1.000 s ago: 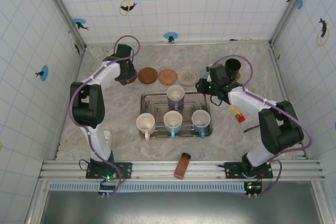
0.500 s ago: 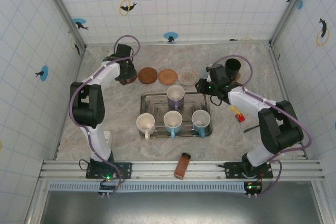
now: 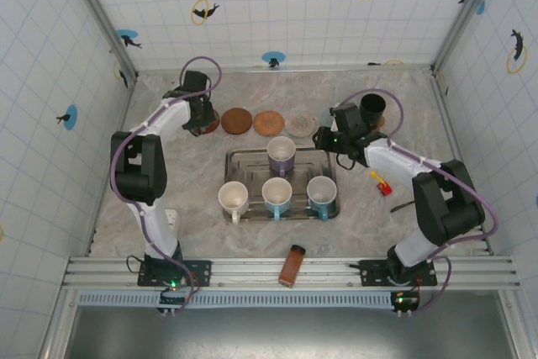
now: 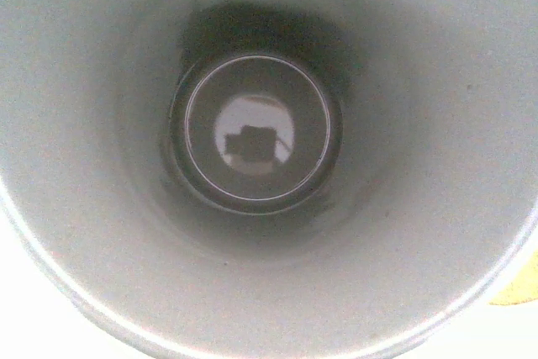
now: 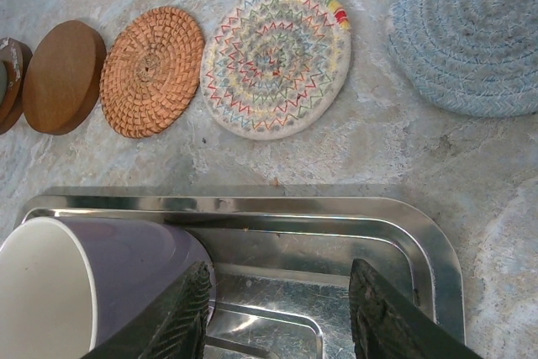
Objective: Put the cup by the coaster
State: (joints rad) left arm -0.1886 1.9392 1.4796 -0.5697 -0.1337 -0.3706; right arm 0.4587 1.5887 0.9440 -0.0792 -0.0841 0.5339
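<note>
A cup stands on the leftmost coaster at the back left, with my left gripper right over it. The left wrist view looks straight down into the cup: pale inner wall, round bottom; the fingers are hidden. A wooden coaster, an orange woven coaster and a multicolour coaster lie in a row to its right. My right gripper is open low over the tray's far right corner, its left finger clear of a purple cup.
The steel tray holds the purple cup, a white cup and two blue cups. A black cup stands at the back right. An orange bottle lies at the near edge, a small red toy right of the tray.
</note>
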